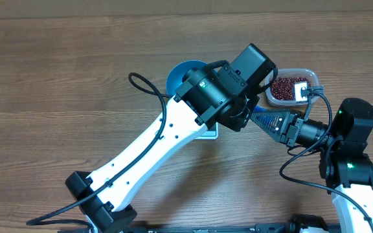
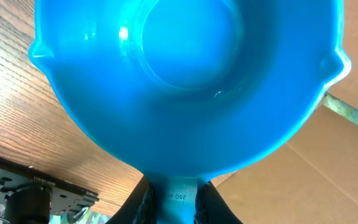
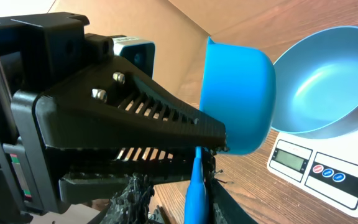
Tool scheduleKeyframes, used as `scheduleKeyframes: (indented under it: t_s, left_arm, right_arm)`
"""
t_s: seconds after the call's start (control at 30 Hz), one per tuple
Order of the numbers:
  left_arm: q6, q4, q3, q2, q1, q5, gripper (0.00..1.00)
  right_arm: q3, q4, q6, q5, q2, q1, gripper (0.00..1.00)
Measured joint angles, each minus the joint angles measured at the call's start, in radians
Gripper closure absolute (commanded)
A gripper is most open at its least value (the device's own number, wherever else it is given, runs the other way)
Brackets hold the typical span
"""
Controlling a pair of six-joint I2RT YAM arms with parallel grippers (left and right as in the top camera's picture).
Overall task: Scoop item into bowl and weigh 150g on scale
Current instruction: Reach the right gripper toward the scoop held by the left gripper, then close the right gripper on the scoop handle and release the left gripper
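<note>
One empty blue scoop (image 2: 185,81), handle clamped in left gripper (image 2: 176,204). Same handle lies between right gripper (image 3: 188,194) fingers; grip unclear. Teal bowl (image 3: 328,87) sits on scale (image 3: 316,169).

Teal bowl (image 3: 328,81) – seemingly empty – on scale (image 3: 316,171)

The left arm (image 1: 154,139) spans the table (image 1: 57,77) diagonally, blocking overhead access to the scale (image 3: 316,168) and most of the bowl (image 3: 328,93). The scoop (image 3: 238,93), clamped in the left gripper (image 2: 173,194), is held in the air, clear of the bowl. The tub (image 1: 313,79) is mostly uncovered. The table's left and far sides are open.
</note>
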State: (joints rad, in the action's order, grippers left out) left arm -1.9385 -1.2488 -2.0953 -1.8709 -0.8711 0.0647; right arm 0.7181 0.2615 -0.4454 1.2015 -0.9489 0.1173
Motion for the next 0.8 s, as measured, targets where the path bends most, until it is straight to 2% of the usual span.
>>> scheduleKeyframes:
  t_s: [0.57, 0.8]
  left_arm:
    - [0.042, -0.006, 0.0, 0.0, 0.0, -0.001, 0.96]
    - [0.068, -0.003, 0.0, 0.0, 0.0, -0.002, 0.96]
  right_arm:
    - [0.0, 0.001, 0.0, -0.005, 0.0, 0.0, 0.79]
    - [0.0, 0.001, 0.0, -0.009, 0.0, 0.0, 0.79]
